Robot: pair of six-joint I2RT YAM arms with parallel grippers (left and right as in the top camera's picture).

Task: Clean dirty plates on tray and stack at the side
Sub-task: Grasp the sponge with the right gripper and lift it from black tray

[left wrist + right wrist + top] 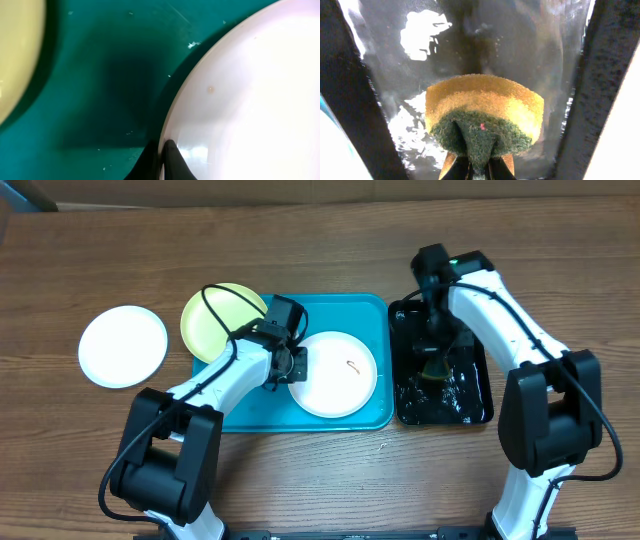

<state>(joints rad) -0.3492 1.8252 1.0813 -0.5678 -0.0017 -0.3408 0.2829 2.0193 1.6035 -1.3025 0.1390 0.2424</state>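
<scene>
While one tray (350, 308) is carrying one white plate (335, 385), two more are lying leftward.
Left end effector (161, 150) is pinching that plate's left rim; yellow-green plate (215, 315) is overlapping the tray's far-left corner, second white plate (123, 346) sitting apart on open bench (320, 480); right end effector (479, 169) is squeezing one sponge (485, 112) over the black tray (470, 412).

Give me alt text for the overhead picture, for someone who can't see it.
The left gripper grips the rim of a smeared white plate on the turquoise tray, while the right gripper holds a sponge in the black tray. A yellow-green plate overlaps the turquoise tray's far-left corner; a second white plate lies on the wooden table.
</scene>
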